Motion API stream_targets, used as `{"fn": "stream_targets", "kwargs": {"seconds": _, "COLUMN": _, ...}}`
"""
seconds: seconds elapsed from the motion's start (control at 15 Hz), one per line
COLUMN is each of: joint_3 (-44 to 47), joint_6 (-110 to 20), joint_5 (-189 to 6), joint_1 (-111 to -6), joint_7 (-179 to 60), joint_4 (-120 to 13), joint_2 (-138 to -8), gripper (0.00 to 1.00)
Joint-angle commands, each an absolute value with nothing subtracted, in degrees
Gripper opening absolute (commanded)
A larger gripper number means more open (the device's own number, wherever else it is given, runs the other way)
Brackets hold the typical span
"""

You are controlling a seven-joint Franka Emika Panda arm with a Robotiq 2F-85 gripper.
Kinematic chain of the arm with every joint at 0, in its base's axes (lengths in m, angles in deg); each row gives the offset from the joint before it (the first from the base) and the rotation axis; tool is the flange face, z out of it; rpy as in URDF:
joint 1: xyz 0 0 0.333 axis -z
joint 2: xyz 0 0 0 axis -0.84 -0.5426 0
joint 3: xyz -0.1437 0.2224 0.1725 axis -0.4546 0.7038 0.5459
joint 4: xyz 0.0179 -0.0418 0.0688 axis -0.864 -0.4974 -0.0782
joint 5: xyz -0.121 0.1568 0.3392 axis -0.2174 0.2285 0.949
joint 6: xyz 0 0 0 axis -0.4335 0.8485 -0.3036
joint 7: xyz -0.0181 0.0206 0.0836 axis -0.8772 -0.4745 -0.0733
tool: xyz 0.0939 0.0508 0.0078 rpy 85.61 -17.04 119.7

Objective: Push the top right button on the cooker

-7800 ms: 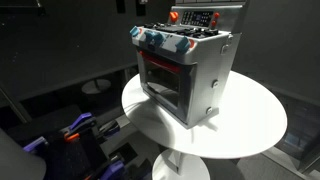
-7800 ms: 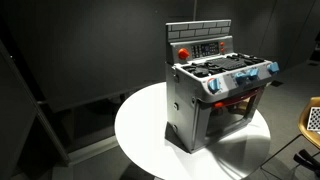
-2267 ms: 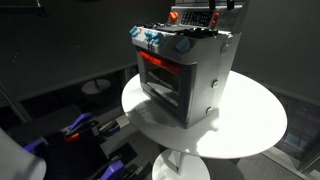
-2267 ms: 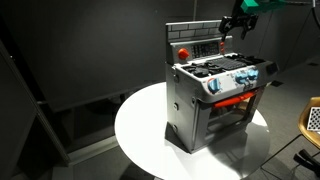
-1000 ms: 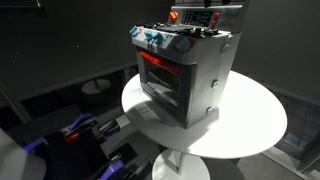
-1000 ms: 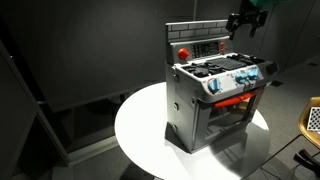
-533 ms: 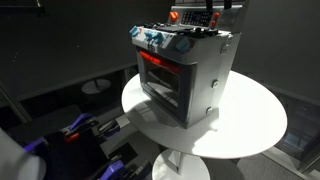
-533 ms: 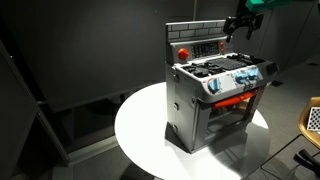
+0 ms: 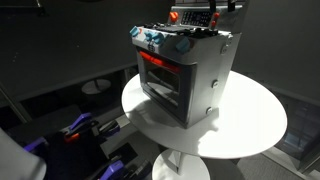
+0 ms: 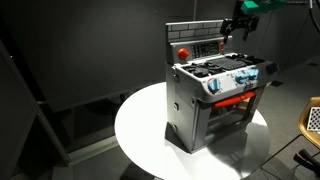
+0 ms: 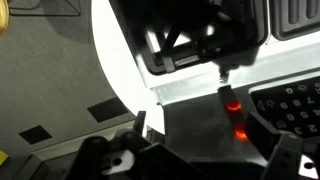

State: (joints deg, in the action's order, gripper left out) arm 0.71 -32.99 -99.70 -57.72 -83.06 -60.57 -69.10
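Observation:
The cooker (image 9: 185, 70) is a small silver-grey toy stove standing on a round white table (image 9: 250, 125); it also shows in the other exterior view (image 10: 215, 95). Its raised back panel (image 10: 200, 45) carries small red buttons. My gripper (image 10: 233, 30) hangs at the panel's top right corner, close to its face; whether it touches cannot be told. It also shows at the top edge (image 9: 215, 10). In the wrist view the gripper (image 11: 208, 135) looks open and empty, with two glowing red buttons (image 11: 231, 103) on the grey panel just ahead.
The table (image 10: 140, 125) has bare surface around the cooker. Purple and black gear (image 9: 80, 130) lies low beside the table. A dark wall stands behind. A keypad (image 11: 290, 105) sits beside the red buttons.
Over the last second my gripper has moved a little down and in towards the back panel's top right corner. The cooker has not moved.

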Motion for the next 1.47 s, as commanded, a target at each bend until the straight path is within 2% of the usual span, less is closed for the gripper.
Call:
{"fn": "stream_targets", "kwargs": {"seconds": 0.0, "joint_3": 0.31, "joint_6": -32.31, "joint_5": -99.65, "joint_1": -57.62, "joint_7": -82.90, "joint_4": -57.11, "joint_2": -72.08, "gripper": 1.00}}
{"fn": "stream_targets", "kwargs": {"seconds": 0.33, "joint_3": -0.13, "joint_6": -32.47, "joint_5": -99.69, "joint_1": -57.67, "joint_7": -82.66, "joint_4": -54.97, "joint_2": -74.55, "gripper": 1.00}}
{"fn": "stream_targets", "kwargs": {"seconds": 0.67, "joint_3": 0.73, "joint_6": -30.50, "joint_5": -97.08, "joint_1": -57.10, "joint_7": -78.29, "joint_4": -58.43, "joint_2": -70.87, "gripper": 1.00}}
{"fn": "stream_targets", "kwargs": {"seconds": 1.07, "joint_3": 1.81, "joint_6": -19.72, "joint_5": -88.87, "joint_1": -55.67, "joint_7": -65.42, "joint_4": -63.11, "joint_2": -63.37, "gripper": 1.00}}
{"fn": "stream_targets", "kwargs": {"seconds": 1.4, "joint_3": 1.31, "joint_6": -9.81, "joint_5": -89.37, "joint_1": -55.56, "joint_7": -63.00, "joint_4": -67.63, "joint_2": -55.11, "gripper": 1.00}}
